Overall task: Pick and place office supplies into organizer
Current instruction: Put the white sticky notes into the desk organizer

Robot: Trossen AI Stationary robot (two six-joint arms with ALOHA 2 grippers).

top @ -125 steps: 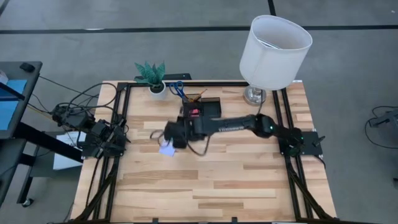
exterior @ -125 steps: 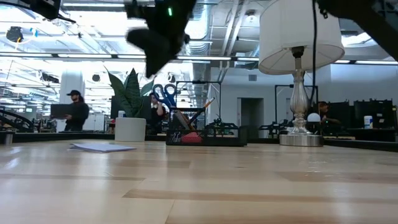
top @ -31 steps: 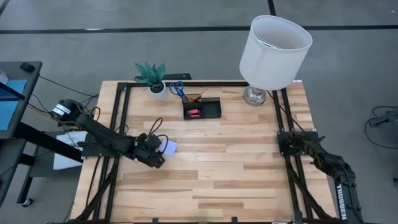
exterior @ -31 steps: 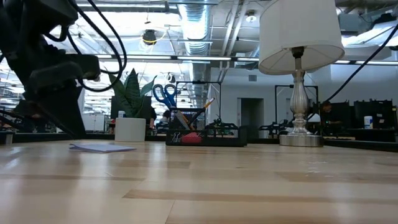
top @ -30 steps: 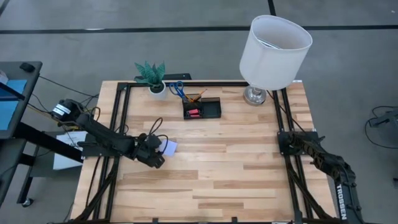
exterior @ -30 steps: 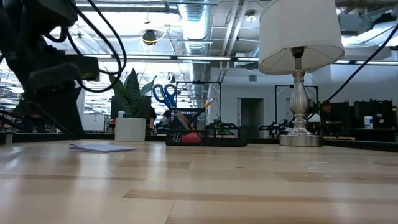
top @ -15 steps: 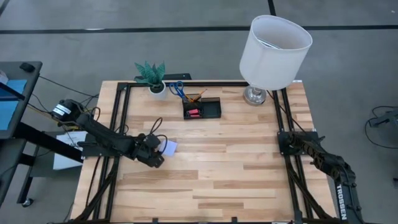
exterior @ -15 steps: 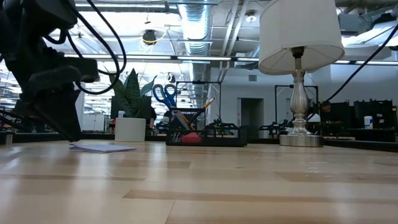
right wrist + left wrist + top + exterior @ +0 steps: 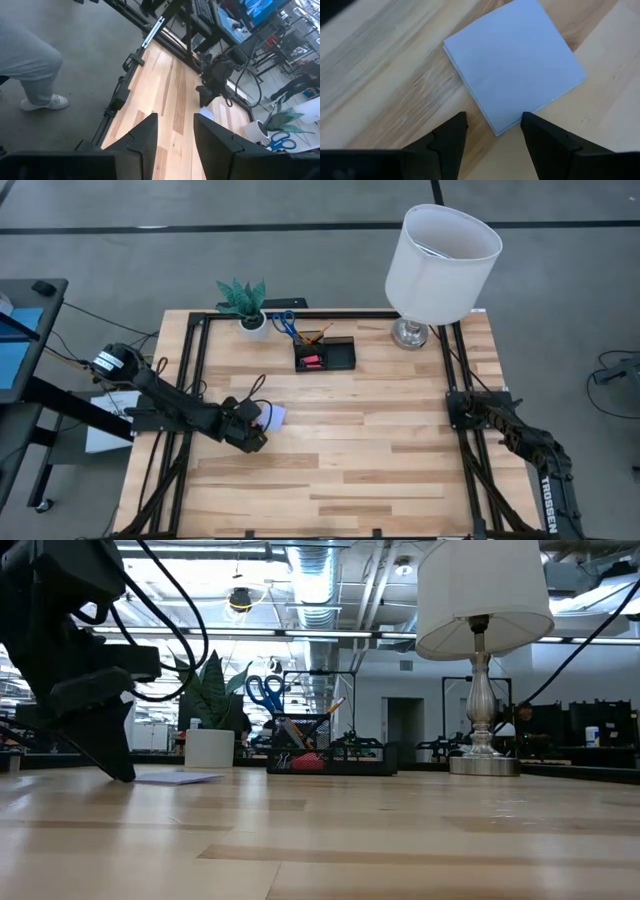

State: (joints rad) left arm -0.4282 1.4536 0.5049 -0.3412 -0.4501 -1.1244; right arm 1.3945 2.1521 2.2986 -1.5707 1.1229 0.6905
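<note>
Left gripper (image 9: 492, 125) has dropped lower over the note pad (image 9: 515, 62), fingers spread around its corner, so the pickup looks imminent.

The table (image 9: 375, 90) is showing smooth, pale grained wood; the pad (image 9: 515, 65) on it is looking like matt paper.

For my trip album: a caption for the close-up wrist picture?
Left gripper, open, closing in on a corner of the lavender note pad lying on the table.
</note>
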